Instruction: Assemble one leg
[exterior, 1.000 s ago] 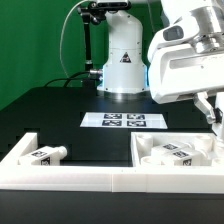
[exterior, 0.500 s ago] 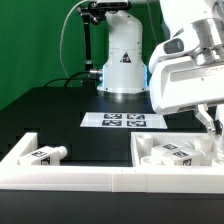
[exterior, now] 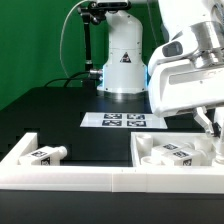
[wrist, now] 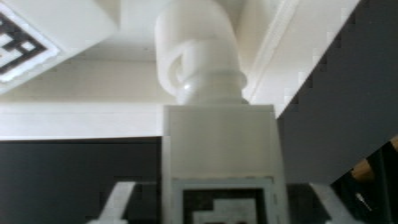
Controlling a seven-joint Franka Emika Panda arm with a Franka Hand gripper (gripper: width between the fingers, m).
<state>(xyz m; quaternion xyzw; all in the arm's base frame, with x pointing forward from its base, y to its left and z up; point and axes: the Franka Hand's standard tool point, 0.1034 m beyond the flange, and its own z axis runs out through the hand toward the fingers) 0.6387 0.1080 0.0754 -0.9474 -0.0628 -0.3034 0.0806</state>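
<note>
here, black table [exterior: 55,112], green backdrop [exterior: 30,40], leg [exterior: 45,154] in white tray [exterior: 100,181]

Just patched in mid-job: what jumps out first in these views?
The arm's bulky white wrist looms at the exterior view's right, its gripper low over the tray compartment there. A lone leg lies in the compartment at that view's left; another tagged leg fills the wrist view close up.

- black table [exterior: 50,115];
- marker board [exterior: 124,121] flat at its middle;
- white robot base [exterior: 125,70] behind it;
- long white tray [exterior: 100,178] along the near edge;
- one leg [exterior: 45,154] lying on its side inside the tray's rim, at the exterior view's left
</note>
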